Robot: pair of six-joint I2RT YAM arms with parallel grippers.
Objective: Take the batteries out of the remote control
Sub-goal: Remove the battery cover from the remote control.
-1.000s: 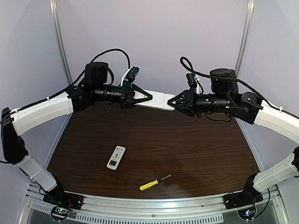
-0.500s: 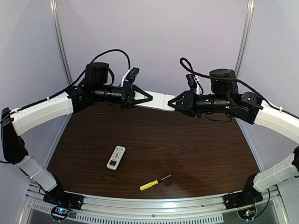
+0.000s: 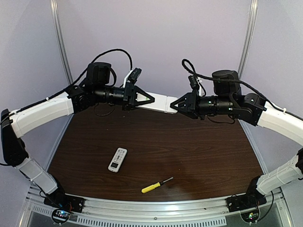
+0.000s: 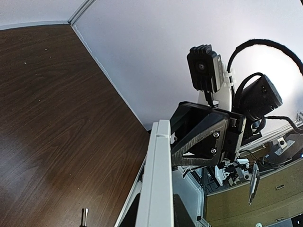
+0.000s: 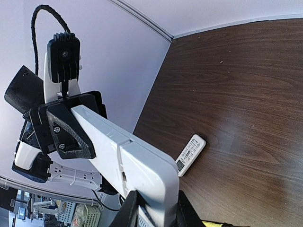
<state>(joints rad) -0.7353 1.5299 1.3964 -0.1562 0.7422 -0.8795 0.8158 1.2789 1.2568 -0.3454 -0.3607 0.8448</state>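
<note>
Arms rise from the two near corners and bend inward, so that both wrists lie almost level and face each other above the far part of the dark brown wooden table (image 3: 189, 151). The left arm (image 3: 42, 113) sweeps up from its base and turns right at the elbow. Its left gripper (image 3: 150, 99) points right, jaws clenched on the left end of a long white plastic remote control (image 3: 158, 101). That remote hangs in the air between the two wrists, clear of the table, and slopes slightly down toward the right. The right gripper (image 3: 173, 105) points left and grasps the other end. In the right wrist view its dark fingers (image 5: 130, 208) press against both sides of the white body (image 5: 123, 151). The right arm (image 3: 279, 120) mirrors the left.

Well below, toward the near left, a small white push-button remote (image 3: 118, 160) lies flat on the wood. To its right, nearer the front edge, lies a yellow-handled screwdriver (image 3: 156, 185), apart from it. Neither stands between the grippers and their load.

No battery can be made out on the held remote from any view.
</note>
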